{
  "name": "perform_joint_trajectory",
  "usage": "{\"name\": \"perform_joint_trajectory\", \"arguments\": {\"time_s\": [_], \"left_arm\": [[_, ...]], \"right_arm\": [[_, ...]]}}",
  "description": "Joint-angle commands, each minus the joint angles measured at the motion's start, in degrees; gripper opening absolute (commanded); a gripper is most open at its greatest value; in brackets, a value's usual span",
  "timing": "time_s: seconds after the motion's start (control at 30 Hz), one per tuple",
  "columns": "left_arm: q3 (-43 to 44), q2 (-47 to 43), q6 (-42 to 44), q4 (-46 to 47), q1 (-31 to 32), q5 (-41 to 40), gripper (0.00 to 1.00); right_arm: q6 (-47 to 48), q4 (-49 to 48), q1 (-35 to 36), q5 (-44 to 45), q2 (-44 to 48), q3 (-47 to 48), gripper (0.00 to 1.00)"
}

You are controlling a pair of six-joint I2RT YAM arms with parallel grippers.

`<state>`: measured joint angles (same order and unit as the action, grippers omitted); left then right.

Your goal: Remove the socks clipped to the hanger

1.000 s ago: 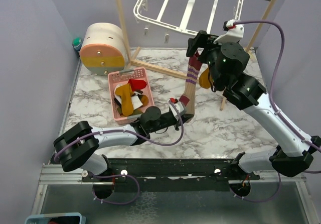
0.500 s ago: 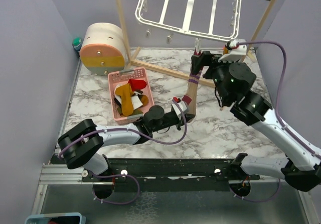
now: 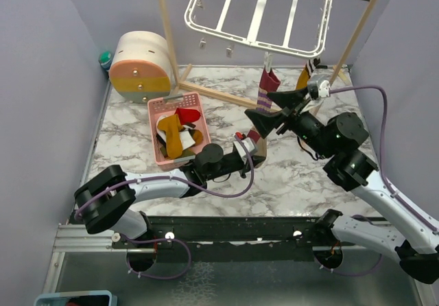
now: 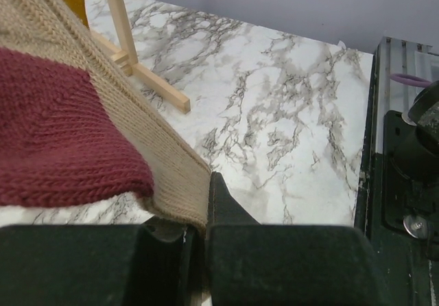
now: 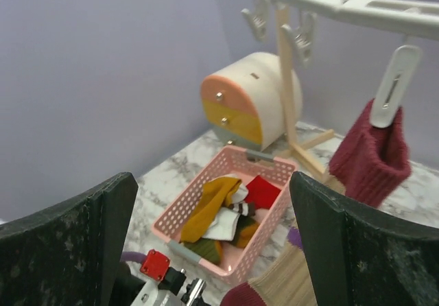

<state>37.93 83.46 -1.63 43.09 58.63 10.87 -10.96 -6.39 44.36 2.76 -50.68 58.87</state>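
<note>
Left fingers (image 4: 274,265) clamp lower end of tan sock (image 3: 266,90); maroon cuff clipped to white hanger (image 3: 254,43); right fingers (image 5: 68,244) spread wide, empty.

Coarse knit sock (image 4: 62,148), glossy marble table (image 4: 288,107), plastic basket (image 5: 188,193).

**A robot lab test cell, dressed as a laundry corner**

I work inside a boxed-in bench. Plain lilac partition walls (image 3: 41,79) close in three sides of a marble-patterned tabletop (image 3: 123,148). I am bolted to a slotted aluminium rail (image 3: 89,241) at its near edge. The household props are few: a light wooden pole rack (image 3: 162,18) carrying a white plastic drying frame (image 3: 247,42), a pink plastic slatted basket (image 3: 152,131) of mixed-coloured fabric socks (image 3: 177,138), and a small rounded pastel drawer chest (image 3: 140,66).
</note>
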Motion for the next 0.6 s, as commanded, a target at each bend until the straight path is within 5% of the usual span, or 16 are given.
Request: {"name": "perform_joint_trajectory", "arguments": {"time_s": [0.0,0.23,0.4,0.57], "left_arm": [[-0.2,-2.6,0.2,-4.1,0.8,-0.2,0.00],[-0.2,-3.7,0.3,-5.3,0.8,-0.6,0.00],[-0.2,-4.6,0.5,-6.0,0.8,-0.6,0.00],[-0.6,-5.4,0.9,-7.1,0.8,-0.7,0.00]], "right_arm": [[-5.1,-1.4,-6.1,-25.9,-4.5,2.0,1.00],[-25.0,-22.5,-23.6,-47.9,-9.0,-1.9,1.00],[-35.4,-35.2,-32.4,-54.0,-10.8,-4.8,0.99],[-36.7,-37.2,-36.8,-55.6,-11.3,-4.9,0.98]]}}
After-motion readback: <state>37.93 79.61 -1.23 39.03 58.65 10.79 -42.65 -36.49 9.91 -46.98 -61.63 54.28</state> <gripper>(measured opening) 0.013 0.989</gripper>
